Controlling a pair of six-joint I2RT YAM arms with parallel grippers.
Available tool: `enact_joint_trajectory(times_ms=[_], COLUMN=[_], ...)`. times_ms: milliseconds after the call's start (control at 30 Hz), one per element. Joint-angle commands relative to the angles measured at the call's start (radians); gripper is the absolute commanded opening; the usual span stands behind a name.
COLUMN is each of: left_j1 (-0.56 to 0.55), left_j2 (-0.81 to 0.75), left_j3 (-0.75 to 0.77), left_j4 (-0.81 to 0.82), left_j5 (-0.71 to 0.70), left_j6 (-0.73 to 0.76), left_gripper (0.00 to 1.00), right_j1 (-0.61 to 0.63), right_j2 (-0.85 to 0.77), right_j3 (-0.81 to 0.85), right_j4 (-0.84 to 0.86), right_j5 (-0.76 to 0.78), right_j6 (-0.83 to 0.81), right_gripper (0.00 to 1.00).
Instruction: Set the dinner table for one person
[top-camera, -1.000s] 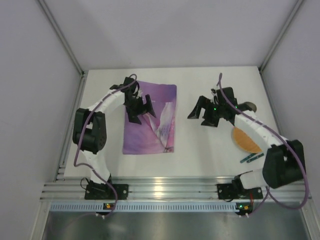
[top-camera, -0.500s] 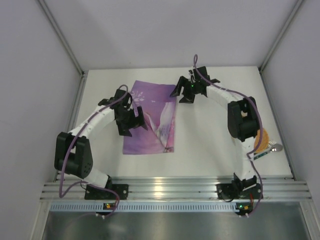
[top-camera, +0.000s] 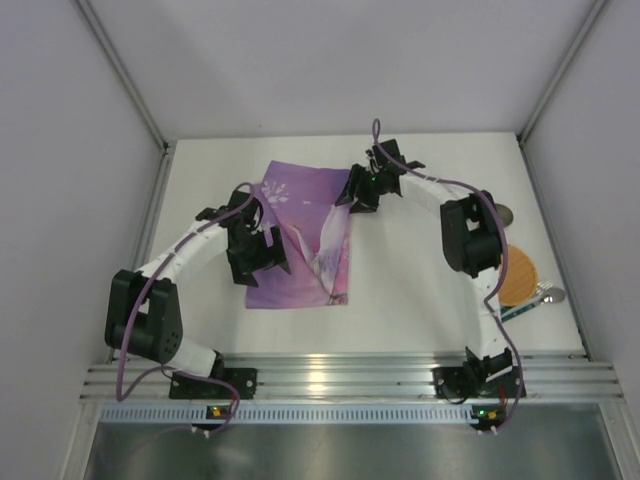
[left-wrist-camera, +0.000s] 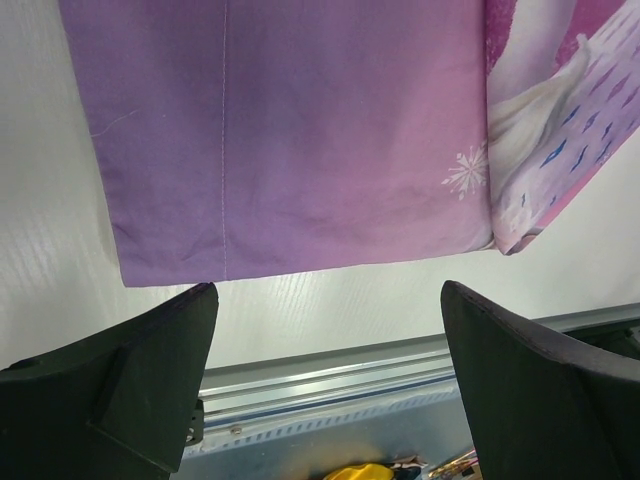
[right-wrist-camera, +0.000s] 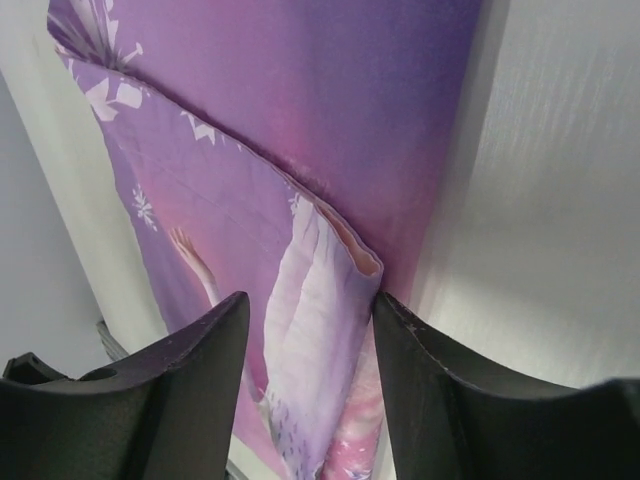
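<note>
Over the near-left part of the placemat (top-camera: 300, 200), your left gripper (left-wrist-camera: 328, 292) hangs with its jaws thrown wide and nothing between them. It's got the mat's near hem in its sights and that's all.

The mat itself is thin printed cloth, so I'd expect it to be light and floppy. It'll probably drag and bunch up rather than slide as one piece. Its right side is doubled back on itself, and that folded flap (right-wrist-camera: 200, 200) is what needs flattening out.

At the mat's far-right edge, your right gripper (right-wrist-camera: 310, 300) has one finger on each side of the fold's lip (right-wrist-camera: 340, 240). The jaws stand partway apart with cloth in the gap. Honestly can't tell from the wrist view if they've actually bitten yet or are just straddling it. If you're taking hold, I'd grab that lip itself, top layer only, so the bottom layer stays put.

The dinner table (top-camera: 410, 270) is the big white matte top under the mat, running out past it on every side. It's rigid and fixed, so there's nothing on it to grip. You just work on top of it, and it looks smooth enough that the cloth may skate around.

Well to the right of the mat, an orange plate (top-camera: 520, 275) waits by the right arm.
</note>
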Motion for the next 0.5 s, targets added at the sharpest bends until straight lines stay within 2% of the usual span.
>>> enact_joint_trajectory(times_ms=[0,133,167,233,367,467], left_j1=[-0.001,-0.001,0.001,0.001,0.001,0.001], left_j2=[-0.016,-0.025,-0.027,-0.03,-0.034,-0.03], left_j3=[0.001,-0.036,-0.04,-0.051,-0.06,-0.076], left_j4=[0.011,0.031,0.034,0.04,0.043,0.051], left_j5=[-0.01,-0.006,-0.004,-0.006,-0.012,-0.018], left_j6=[-0.008,-0.014,-0.016,-0.016,-0.018,-0.018], left_gripper=[0.98,0.99,0.99,0.99,0.99,0.98], right_j1=[0.028,0.031,0.031,0.033,0.033,0.033], right_j2=[-0.01,0.019,0.024,0.033,0.034,0.037], right_j3=[0.031,0.053,0.063,0.073,0.088,0.09], right_j4=[-0.008,-0.02,-0.026,-0.034,-0.045,-0.051], right_j5=[0.007,0.007,0.007,0.015,0.034,0.036], right_j6=[-0.025,-0.024,-0.024,-0.024,-0.024,-0.025], right_gripper=[0.52,0.43,0.37,0.31,0.07,0.0])
